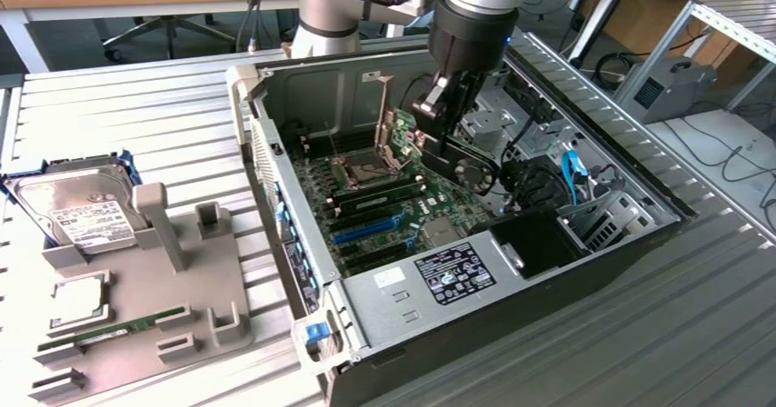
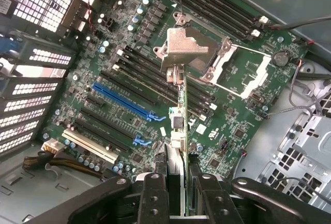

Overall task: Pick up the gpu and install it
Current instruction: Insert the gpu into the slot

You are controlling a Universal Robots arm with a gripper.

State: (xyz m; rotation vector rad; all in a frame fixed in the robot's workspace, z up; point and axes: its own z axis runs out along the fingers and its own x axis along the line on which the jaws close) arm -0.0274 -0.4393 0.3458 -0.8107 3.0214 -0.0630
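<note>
A ribbed metal bench (image 1: 145, 116), in a workshop with desks behind it, is taken up by an open computer case (image 1: 631, 243). The case is laid on its side, presumably so that the motherboard (image 1: 376, 203) faces upward and can be reached from above. Well apart from the motherboard, outside the case, a grey fixture tray (image 1: 145, 334) is kept with a hard drive (image 1: 79, 216) and a memory stick (image 1: 115, 327) on it (neither is touched).

The gpu (image 1: 475, 173) is held above the motherboard, inside the case walls, and appears seated in no slot. It is pinched between the fingers of the gripper (image 1: 439, 130), which are closed on the card's two faces. From the wrist, the gpu (image 2: 178, 115) is seen as a thin edge running out from the gripper (image 2: 178, 182) to its silver bracket (image 2: 183, 53). The card is carried edge-on to the motherboard (image 2: 129, 79), probably so that its contact edge can meet a slot squarely. The blue slot (image 2: 124, 102) lies off to one side of the card's line, not beneath it.
</note>
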